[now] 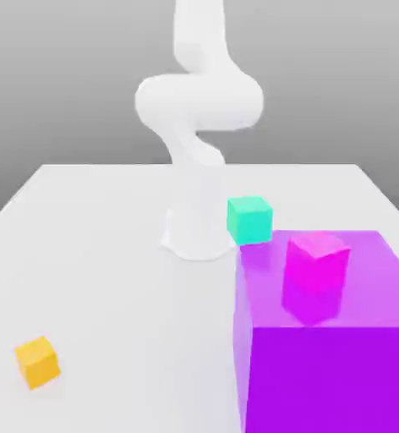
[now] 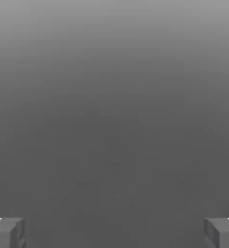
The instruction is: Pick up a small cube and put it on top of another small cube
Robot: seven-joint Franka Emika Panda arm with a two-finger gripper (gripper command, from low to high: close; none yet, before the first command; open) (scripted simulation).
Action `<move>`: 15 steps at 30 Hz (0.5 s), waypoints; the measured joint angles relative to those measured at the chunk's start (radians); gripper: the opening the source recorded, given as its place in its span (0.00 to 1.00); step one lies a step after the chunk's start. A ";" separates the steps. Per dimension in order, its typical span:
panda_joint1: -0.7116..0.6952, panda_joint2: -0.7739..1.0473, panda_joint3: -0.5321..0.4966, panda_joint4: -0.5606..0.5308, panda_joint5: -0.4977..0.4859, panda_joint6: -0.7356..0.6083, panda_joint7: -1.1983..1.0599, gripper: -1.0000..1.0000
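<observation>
Three small cubes are in play: an orange cube (image 1: 38,362) near the table's (image 1: 101,254) front corner on the exterior view's left, a teal cube (image 1: 249,218) just beside the arm's base (image 1: 196,232), and a pink cube (image 1: 316,263) atop one big purple block (image 1: 325,330). The fingers (image 2: 114,232) stand spread wide, grasping nothing. None of the cubes lies between them, so how they lie from the cubes cannot be told.
</observation>
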 joint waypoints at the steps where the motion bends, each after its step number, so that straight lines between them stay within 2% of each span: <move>1: -0.004 -0.013 0.027 0.001 0.015 -0.012 0.051 0.50; 15: -0.075 -0.054 0.440 -0.001 0.209 -0.077 0.706 0.50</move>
